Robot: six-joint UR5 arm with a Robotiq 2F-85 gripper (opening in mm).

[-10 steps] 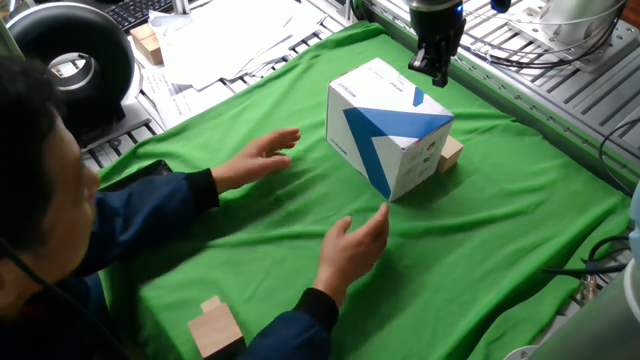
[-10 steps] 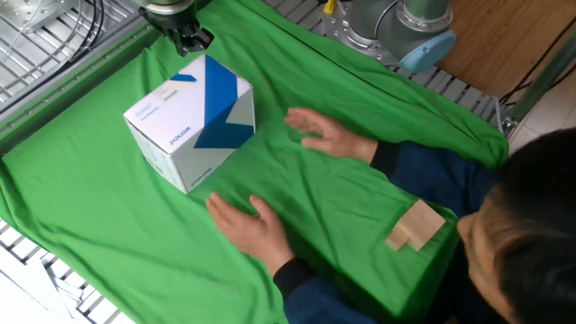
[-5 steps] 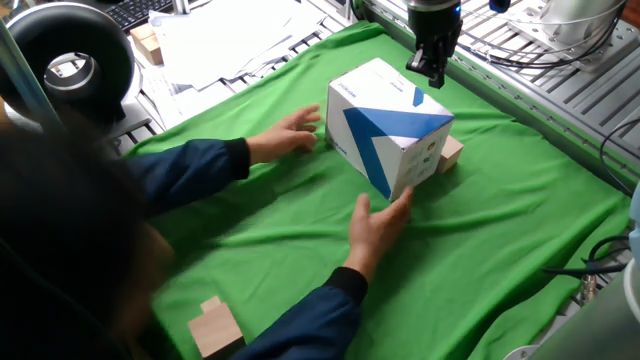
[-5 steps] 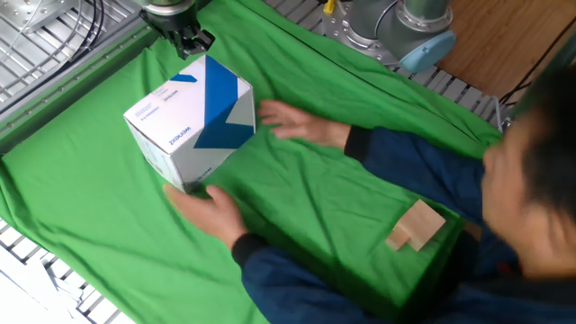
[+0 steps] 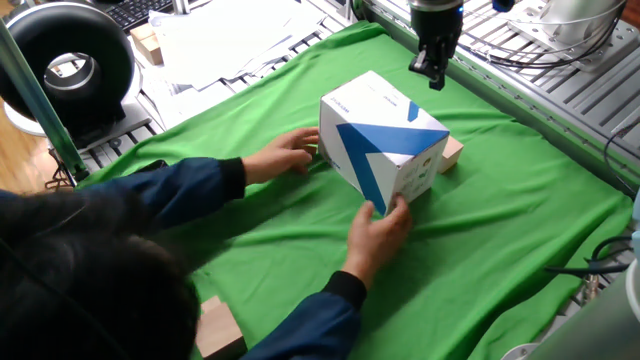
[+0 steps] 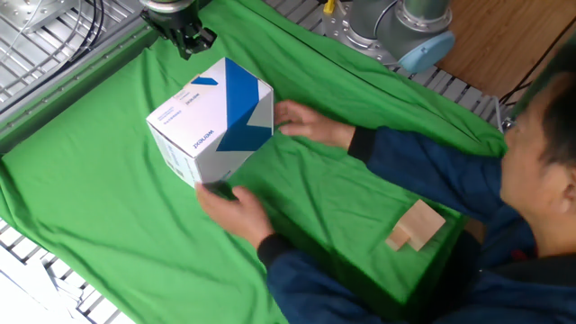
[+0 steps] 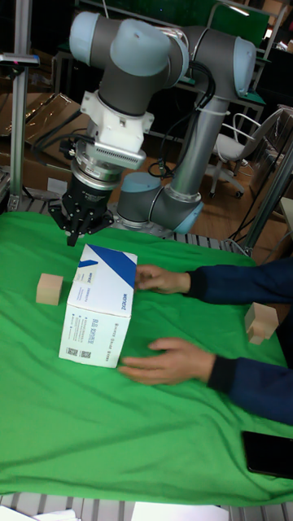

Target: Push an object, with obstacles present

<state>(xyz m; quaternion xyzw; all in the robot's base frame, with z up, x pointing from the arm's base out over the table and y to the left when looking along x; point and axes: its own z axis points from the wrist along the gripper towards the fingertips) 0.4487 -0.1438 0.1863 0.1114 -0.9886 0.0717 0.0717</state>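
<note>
The object, a small light-wood cube [image 7: 50, 289], rests on the green cloth beside the box; in one fixed view only a corner of the cube [image 5: 453, 151] shows behind the box. The obstacle, a large white box with blue graphics [image 5: 384, 148] [image 6: 212, 122] [image 7: 99, 305], is held on two sides by a person's hands [image 5: 378, 229] [image 6: 308, 125]. My gripper [image 5: 432, 72] [image 6: 187, 40] [image 7: 80, 231] hangs above the cloth just beyond the box, apart from the box and the cube. Its fingers look shut with nothing between them.
A pale stepped wooden block [image 6: 414, 225] [image 7: 260, 320] lies near the person, whose arms [image 5: 190, 190] reach across the cloth. A black phone [image 7: 268, 454] sits at the cloth's near edge. Papers [image 5: 230, 40] and a metal frame [image 5: 560, 90] border the table.
The person's hands have closed on the box and shifted and turned it a little away from my gripper. The gripper has stayed in place.
</note>
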